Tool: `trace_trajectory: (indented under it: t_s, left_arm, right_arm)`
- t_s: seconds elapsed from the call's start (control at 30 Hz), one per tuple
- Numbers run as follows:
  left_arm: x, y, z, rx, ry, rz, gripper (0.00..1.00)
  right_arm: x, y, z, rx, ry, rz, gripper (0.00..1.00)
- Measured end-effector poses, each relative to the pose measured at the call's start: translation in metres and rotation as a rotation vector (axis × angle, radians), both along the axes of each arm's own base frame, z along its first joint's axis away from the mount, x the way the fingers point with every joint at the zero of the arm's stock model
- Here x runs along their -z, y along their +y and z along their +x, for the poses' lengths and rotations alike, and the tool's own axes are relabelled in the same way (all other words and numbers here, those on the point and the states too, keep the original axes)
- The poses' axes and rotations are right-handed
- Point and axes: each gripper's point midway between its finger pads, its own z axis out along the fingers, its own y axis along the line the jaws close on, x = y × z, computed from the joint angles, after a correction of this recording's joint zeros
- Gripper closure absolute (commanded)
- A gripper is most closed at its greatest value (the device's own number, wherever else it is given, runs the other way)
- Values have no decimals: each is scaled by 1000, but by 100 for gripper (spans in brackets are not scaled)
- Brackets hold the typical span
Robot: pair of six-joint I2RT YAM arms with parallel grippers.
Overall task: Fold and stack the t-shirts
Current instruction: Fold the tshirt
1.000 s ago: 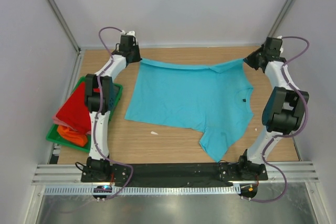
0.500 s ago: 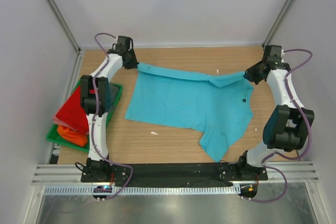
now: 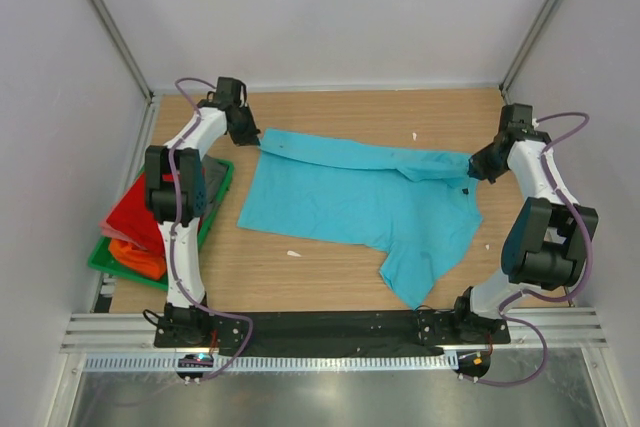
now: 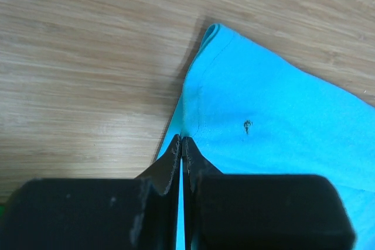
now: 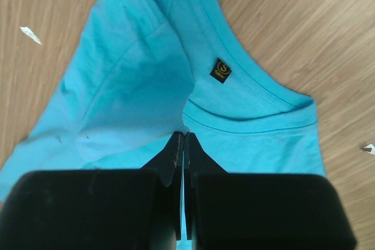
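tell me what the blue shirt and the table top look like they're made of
The turquoise t-shirt: soft matte knit cloth, probably cotton jersey; it wrinkles, folds, and shows stitched hems. The table top: light wood or wood-look laminate, smooth, with grain streaks; which one is unclear.

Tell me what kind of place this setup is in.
Probably a robotics lab test cell: left arm and right arm bolted to a rail at a wooden table, boxed in by blank white walls on metal frame posts.
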Motion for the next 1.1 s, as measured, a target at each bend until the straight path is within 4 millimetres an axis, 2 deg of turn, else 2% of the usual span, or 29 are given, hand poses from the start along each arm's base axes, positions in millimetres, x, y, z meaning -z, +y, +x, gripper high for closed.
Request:
trace_trajectory:
  t_s: [0.13,0.6,0.67,0.7,0.73,0.8,0.87,0.97,1.03,1.07,1.1]
  left_arm:
    - [2,-1,-4,4,17,-4,100]
    - [9,3,-18,3,77,15,100]
    - [10,4,-20,7,85,18,89]
    - [11,4,-21,11,91,22,76]
    - [12,5,-23,16,98,26,70]
    - [13,6,-29,18,121,34,57]
    - [14,9,-35,9,149,48,50]
    - [11,13,-43,-8,174,65,51]
    - [1,13,-43,-16,158,57,59]
    - [-5,12,-42,-17,146,51,62]
    - [-11,10,-40,-13,135,41,67]
  right_arm:
    - [12,-1,-10,-5,34,2,99]
    - [17,1,-13,-47,43,-1,99]
    - [17,4,-13,-60,43,10,88]
    - [17,6,-14,-69,43,17,82]
    - [17,8,-15,-86,45,27,76]
    - [17,15,-18,-121,53,51,53]
    - [16,19,-24,-150,50,59,38]
    - [12,19,-30,-161,14,58,39]
    - [9,13,-21,-151,-24,54,44]
    - [10,8,-14,-148,-38,53,53]
    - [14,4,-4,-151,-52,50,76]
